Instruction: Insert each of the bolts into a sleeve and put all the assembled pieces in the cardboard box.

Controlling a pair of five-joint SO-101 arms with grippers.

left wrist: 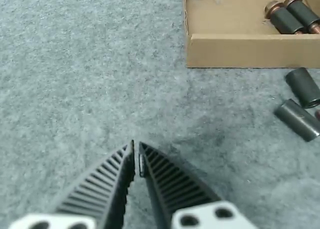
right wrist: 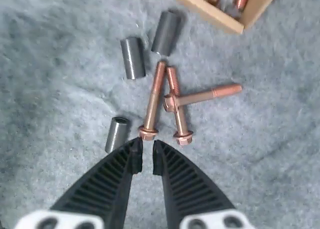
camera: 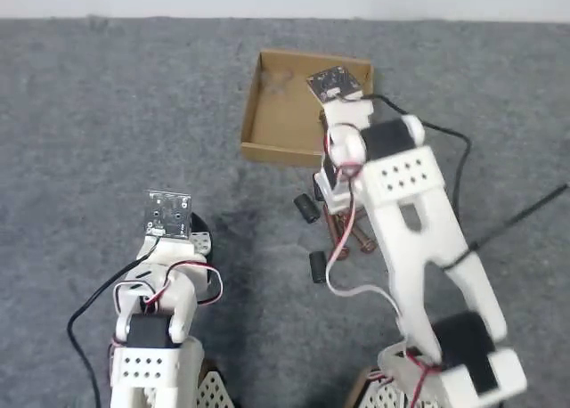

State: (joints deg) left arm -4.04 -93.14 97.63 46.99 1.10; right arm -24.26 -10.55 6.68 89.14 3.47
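Three copper bolts lie crossed on the grey carpet, the nearest one (right wrist: 154, 99) with its flanged head just ahead of my right gripper (right wrist: 145, 148), whose fingers stand a narrow gap apart with nothing between them. Three dark sleeves lie loose around them: one (right wrist: 116, 134) beside the fingertips, two (right wrist: 133, 58) (right wrist: 167, 33) farther off toward the cardboard box (right wrist: 210, 11). Two assembled pieces (left wrist: 286, 19) lie in the box (left wrist: 250, 50). My left gripper (left wrist: 136, 148) is shut and empty over bare carpet, well short of the box. In the high view the right arm (camera: 392, 176) covers part of the bolts (camera: 343, 234).
The box (camera: 252, 101) sits at the far middle of the carpet. Sleeves (camera: 306, 206) (camera: 317, 266) lie between the two arms. The left arm (camera: 165, 283) stands at the near left with open carpet around and ahead of it.
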